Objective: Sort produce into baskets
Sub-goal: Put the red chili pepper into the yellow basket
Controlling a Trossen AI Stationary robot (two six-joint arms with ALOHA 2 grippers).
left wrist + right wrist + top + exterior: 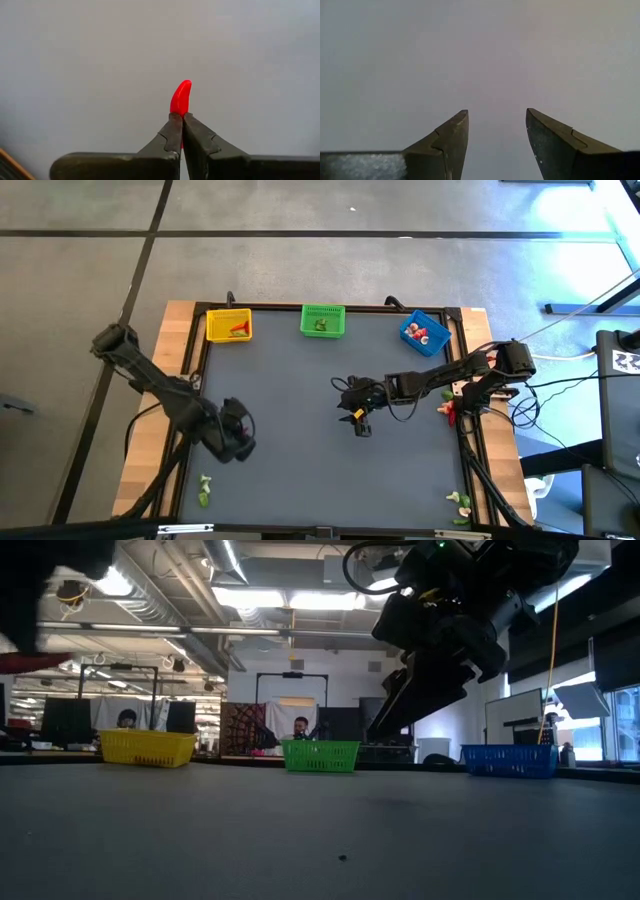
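Left tool [181,120] clamped on a red pepper [181,97]; right tool [496,135] apart, mid-table, baskets [322,320] beyond.

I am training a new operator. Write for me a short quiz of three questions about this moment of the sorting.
1. True or false: the left gripper is shut on a red piece.
2. Which basket stands between the other two? A yellow basket B green basket C blue basket
3. Fill in: the right gripper is ____ and holds nothing.

Key: 1 true; 2 B; 3 open
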